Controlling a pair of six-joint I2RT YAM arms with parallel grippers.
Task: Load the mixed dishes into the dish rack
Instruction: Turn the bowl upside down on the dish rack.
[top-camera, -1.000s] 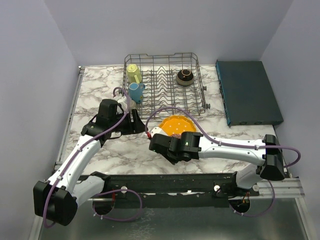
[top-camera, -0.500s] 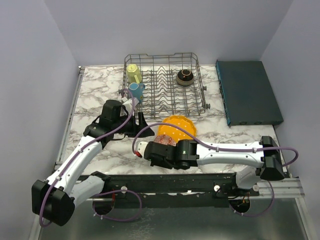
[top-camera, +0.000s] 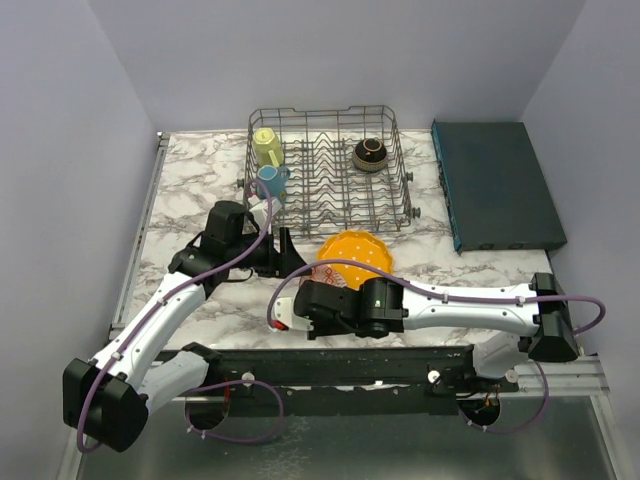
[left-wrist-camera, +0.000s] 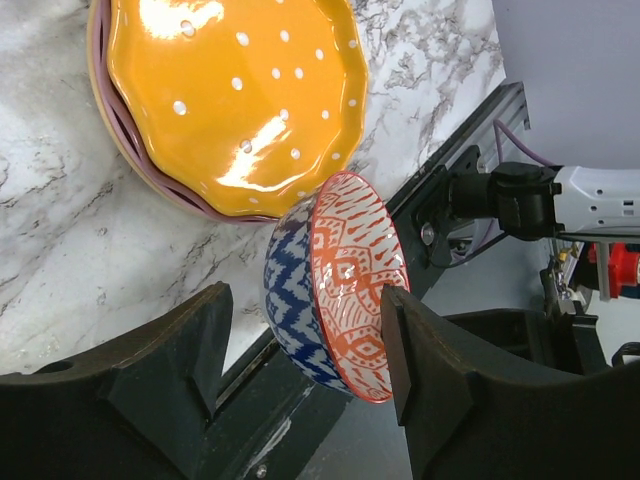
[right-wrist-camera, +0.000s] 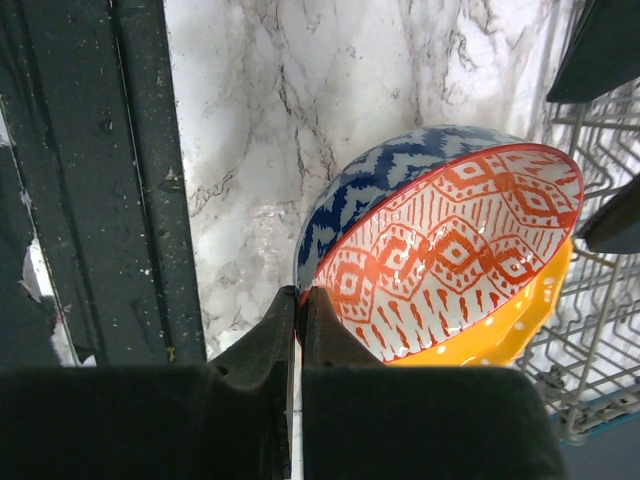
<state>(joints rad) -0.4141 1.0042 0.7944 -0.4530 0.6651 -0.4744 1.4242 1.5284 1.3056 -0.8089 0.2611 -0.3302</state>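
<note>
A small bowl, red-patterned inside and blue-white zigzag outside, hangs tilted on edge over the marble near the table's front edge. My right gripper is shut on its rim. My left gripper stands open with the same bowl showing between its fingers. One finger is close to the bowl's inside and the other stands well apart. An orange dotted plate lies on a pink plate just behind. The dish rack holds a yellow mug, a blue mug and a dark brown bowl.
A flat dark teal box lies right of the rack. The black mounting rail runs along the front edge, right beside the held bowl. The two arms meet close together in front of the plates.
My right arm has carried the bowl slightly left. My left gripper has moved right toward the bowl, still open.
</note>
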